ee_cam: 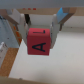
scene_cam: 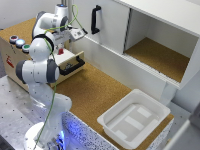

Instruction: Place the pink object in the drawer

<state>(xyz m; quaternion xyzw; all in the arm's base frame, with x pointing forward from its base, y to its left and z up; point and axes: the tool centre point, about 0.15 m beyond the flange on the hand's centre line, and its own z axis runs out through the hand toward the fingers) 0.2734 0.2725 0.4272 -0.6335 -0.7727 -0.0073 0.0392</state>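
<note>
One hand (ee_cam: 41,27) grips the pink object (ee_cam: 39,41) above the drawer (scene_cam: 70,61), beside three buttons (scene_cam: 19,43).

cork tabletop (scene_cam: 95,92), wooden box (scene_cam: 12,57), white tub (scene_cam: 134,118)

Rough cork-brown tabletop (scene_cam: 95,90); pale matt wooden drawer (scene_cam: 70,59); smooth white plastic tub (scene_cam: 134,120); matt reddish-pink lettered block (ee_cam: 40,41).

The exterior view looks down from high and far at the arm (scene_cam: 42,70), surface (scene_cam: 95,90) and drawer (scene_cam: 67,61); the wrist view looks down close at the end effector (ee_cam: 41,30); both share the drawer.
</note>
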